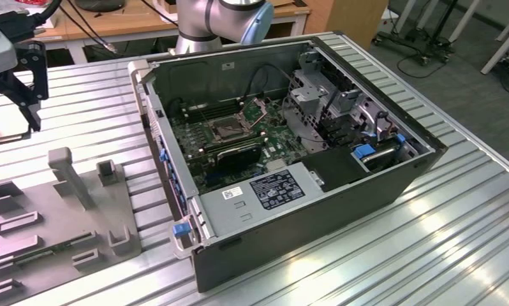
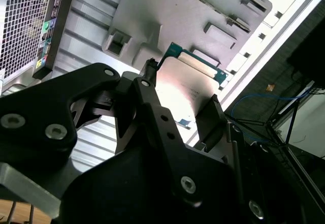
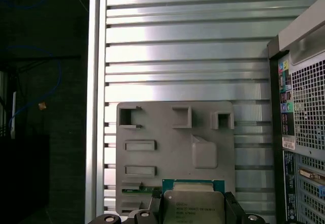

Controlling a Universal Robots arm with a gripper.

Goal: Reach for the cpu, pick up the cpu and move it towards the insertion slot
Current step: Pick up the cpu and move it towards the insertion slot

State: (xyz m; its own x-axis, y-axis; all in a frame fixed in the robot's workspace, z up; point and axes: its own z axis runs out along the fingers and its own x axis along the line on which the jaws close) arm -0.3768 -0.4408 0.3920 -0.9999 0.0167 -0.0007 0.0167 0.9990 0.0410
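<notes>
In both wrist views my gripper (image 3: pixel 193 213) (image 2: pixel 180 94) is shut on the cpu (image 3: pixel 193 199) (image 2: pixel 189 84), a thin square chip with a pale metal face and a green rim. One black finger presses on each of two opposite edges. The chip hangs well above the grey fixture plate (image 3: pixel 172 148) (image 2: pixel 167 10). In the exterior view the gripper (image 1: pixel 16 118) hovers at the far left, above the slatted table and beyond the plate (image 1: pixel 50 223). The insertion slot (image 1: pixel 223 131), a metal-framed socket with a dark centre, lies on the green board inside the open computer case (image 1: pixel 323 210), to the exterior view's right of the gripper.
The case's tall side wall (image 1: pixel 157 127) stands between the gripper and the board. Grey upright blocks (image 1: pixel 71 175) rise from the fixture plate. Drive cages and cables (image 1: pixel 323 108) crowd the case beside the socket. The table's edge (image 3: pixel 96 107) runs along the plate, with dark floor beyond.
</notes>
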